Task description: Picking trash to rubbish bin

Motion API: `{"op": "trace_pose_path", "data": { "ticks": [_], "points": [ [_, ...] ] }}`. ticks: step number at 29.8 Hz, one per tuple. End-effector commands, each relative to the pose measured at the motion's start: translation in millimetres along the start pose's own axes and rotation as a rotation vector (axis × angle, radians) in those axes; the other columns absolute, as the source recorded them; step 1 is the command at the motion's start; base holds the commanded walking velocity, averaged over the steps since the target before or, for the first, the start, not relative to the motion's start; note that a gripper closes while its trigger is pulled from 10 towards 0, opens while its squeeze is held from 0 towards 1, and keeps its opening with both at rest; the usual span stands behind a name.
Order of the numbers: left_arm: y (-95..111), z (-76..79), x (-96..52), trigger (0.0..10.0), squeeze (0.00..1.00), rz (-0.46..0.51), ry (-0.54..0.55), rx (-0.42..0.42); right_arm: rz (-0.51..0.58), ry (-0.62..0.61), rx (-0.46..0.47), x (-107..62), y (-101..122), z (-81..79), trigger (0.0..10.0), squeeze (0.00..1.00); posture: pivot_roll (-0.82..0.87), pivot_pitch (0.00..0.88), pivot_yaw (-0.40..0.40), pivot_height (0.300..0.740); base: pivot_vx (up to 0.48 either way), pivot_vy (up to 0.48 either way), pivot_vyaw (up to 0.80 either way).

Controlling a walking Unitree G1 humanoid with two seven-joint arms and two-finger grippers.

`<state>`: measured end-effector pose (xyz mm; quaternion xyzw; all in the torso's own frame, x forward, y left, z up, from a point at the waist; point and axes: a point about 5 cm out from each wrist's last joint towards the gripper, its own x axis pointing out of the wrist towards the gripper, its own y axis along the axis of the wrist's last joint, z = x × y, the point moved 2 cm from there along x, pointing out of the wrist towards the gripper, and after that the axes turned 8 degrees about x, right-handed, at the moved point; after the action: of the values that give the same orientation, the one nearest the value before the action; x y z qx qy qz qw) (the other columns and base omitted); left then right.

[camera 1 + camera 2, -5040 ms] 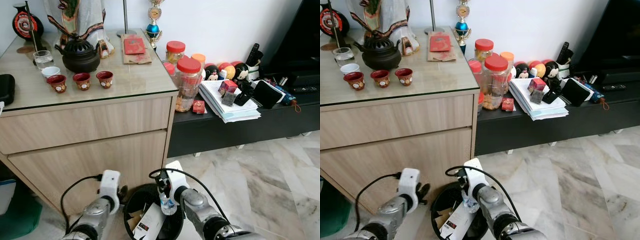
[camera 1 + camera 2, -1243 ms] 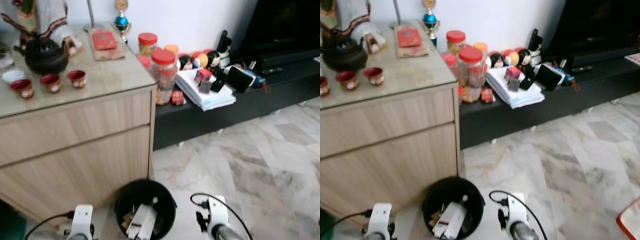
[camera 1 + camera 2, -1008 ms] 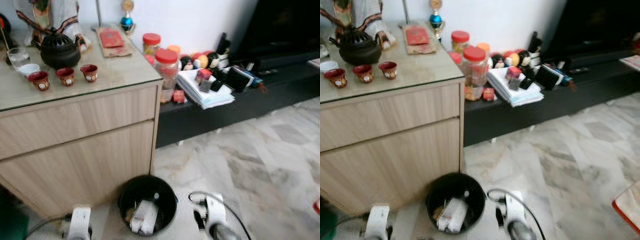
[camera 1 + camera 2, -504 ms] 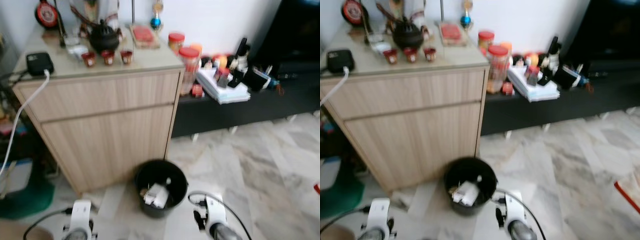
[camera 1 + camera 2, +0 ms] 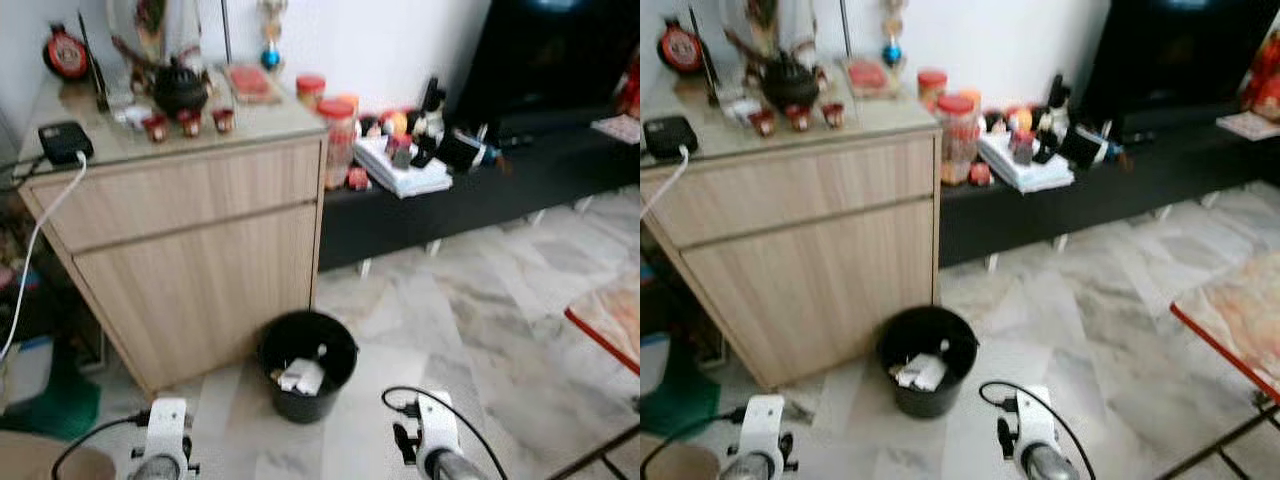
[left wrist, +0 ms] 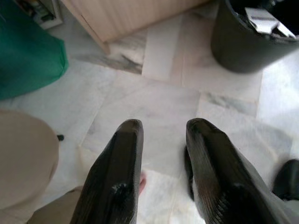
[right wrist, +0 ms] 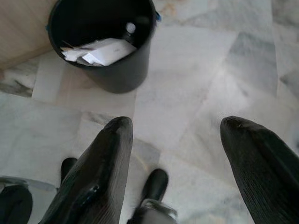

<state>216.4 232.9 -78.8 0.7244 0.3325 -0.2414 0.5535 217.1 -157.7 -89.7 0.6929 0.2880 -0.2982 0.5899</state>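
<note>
Marble floor (image 5: 470, 330) runs pale and veined under me, with the black rubbish bin (image 5: 307, 364) as my landmark. My left gripper (image 6: 161, 140) hangs with its two fingers a modest gap apart and nothing between them; the bin's wall sits ahead of the tips and off to one side. My right gripper (image 7: 175, 140) is spread much wider, equally empty, with the bin (image 7: 103, 44) ahead of it beyond a stretch of bare tile. Both arms are low, near my feet, well short of the bin.

The trash (image 7: 99, 51) already lies inside the bin — white crumpled paper or card, with what looks like a small bottle top (image 7: 131, 28) beside it. I judge the paper light, soft and easily crushed, best pinched at a folded edge; the bottle, if it is one, would be smooth and slippery, better taken across its body. I see no loose piece on the floor near the bin to pick next.

Outward from the bin, a wooden cabinet (image 5: 200, 250) stands just behind it, carrying a dark teapot (image 5: 180, 88) and small red cups (image 5: 188, 122); a low black shelf (image 5: 480, 185) with jars and papers runs on from the cabinet's side.

My head views are soft with blur yet give the whole room — cabinet, shelf, a red-edged table (image 5: 605, 320) well apart from the bin. My wrist views give the bin's contents crisply, and the left one alone shows a green bag (image 6: 28, 51) by the cabinet's foot.
</note>
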Motion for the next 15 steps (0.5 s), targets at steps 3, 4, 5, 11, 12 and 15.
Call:
{"op": "trace_pose_path", "data": {
  "ticks": [3,4,5,11,12,15],
  "points": [
    [2.8,3.0,0.7,10.0,0.00,0.002,-0.013,0.004,0.009,-0.015,0.011,0.0,2.4,3.6,10.0,0.00,0.08,0.019,-0.062,0.740,0.000,0.000,0.00],
    [2.6,3.1,0.6,10.0,0.00,0.002,-0.014,0.006,0.010,-0.015,0.013,0.0,2.3,3.5,10.0,0.00,0.08,0.020,-0.060,0.740,0.000,0.000,0.00],
    [2.4,3.0,0.6,10.0,0.00,0.001,-0.015,0.007,0.010,-0.016,0.014,0.0,2.3,3.4,10.0,0.00,0.08,0.020,-0.059,0.740,0.000,0.000,0.00],
    [5.0,3.7,1.1,10.0,0.00,0.010,-0.020,0.011,0.008,-0.020,0.021,-0.4,0.8,4.1,10.0,0.00,0.07,0.024,-0.055,0.740,0.000,0.000,0.00],
    [5.9,3.9,1.3,10.0,0.00,0.011,-0.020,0.013,0.007,-0.021,0.022,-0.5,0.6,4.3,10.0,0.00,0.07,0.024,-0.055,0.740,0.000,0.000,0.00],
    [6.7,4.5,1.6,10.0,0.00,0.008,-0.021,0.026,0.005,-0.023,0.024,-0.8,-0.6,4.9,10.0,0.00,0.07,0.024,-0.055,0.740,0.000,0.000,0.00]
  ]
}}
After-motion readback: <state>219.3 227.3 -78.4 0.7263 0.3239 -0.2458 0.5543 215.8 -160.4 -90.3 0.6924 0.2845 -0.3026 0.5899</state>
